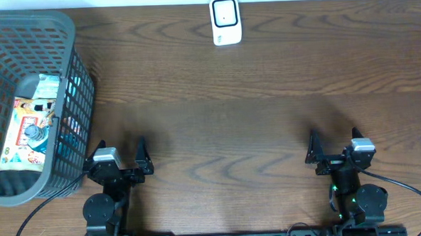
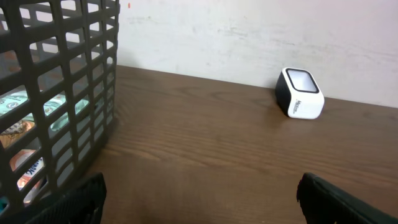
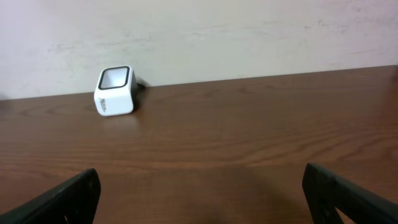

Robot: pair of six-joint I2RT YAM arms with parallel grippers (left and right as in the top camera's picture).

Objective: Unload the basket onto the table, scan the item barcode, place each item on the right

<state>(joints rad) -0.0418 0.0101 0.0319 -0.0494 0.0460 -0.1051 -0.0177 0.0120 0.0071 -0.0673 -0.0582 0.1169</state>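
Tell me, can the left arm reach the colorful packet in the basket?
Probably yes. The basket is open on top and sits right beside the open left end effector. Its grid wall stands between them, so the arm must go over the rim to the colorful packet.

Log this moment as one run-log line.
left gripper: open, empty | right gripper: open, empty | item: in basket | scanner: untouched

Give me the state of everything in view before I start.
basket, upright, goods inside.
colourful pack, lying in the basket, not picked up.
scanner, upright, nothing held to it.
left gripper, open, empty.
right gripper, open, empty.
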